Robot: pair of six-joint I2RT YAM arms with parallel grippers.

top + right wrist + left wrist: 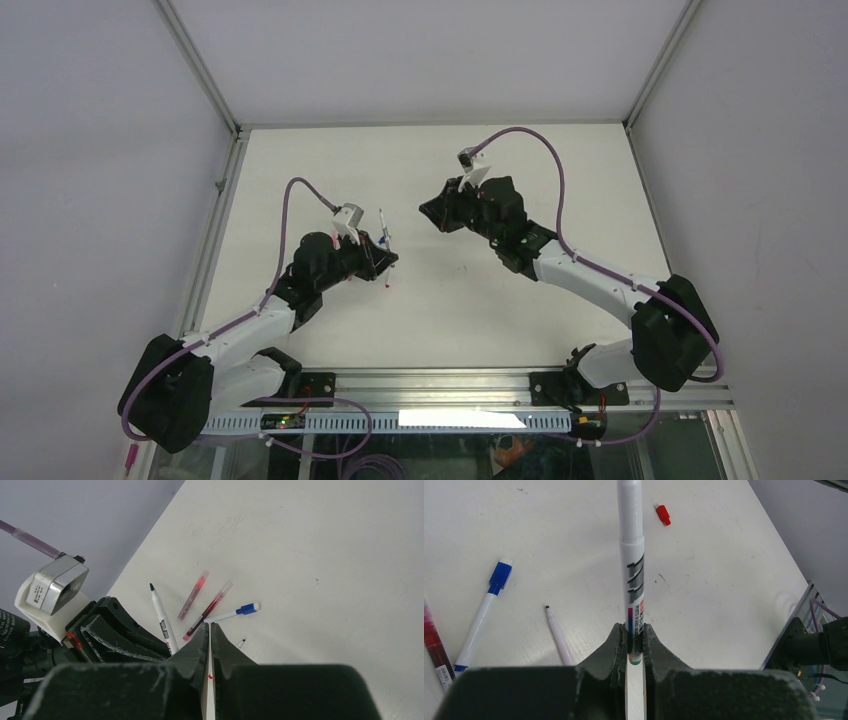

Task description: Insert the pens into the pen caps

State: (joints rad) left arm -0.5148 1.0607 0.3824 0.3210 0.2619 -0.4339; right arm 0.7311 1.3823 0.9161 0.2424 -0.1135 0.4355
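2 bent arms (250, 325) (600, 280), left claw (635, 632) around white pen (631, 555), right claw (210, 630) closed

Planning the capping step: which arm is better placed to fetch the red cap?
Probably right: left gripper is clamped on the white pen; right gripper looks empty, free for the red cap.

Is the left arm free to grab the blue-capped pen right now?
Probably not: the left gripper is shut on the white marker, though the blue-capped pen lies unobstructed nearby.
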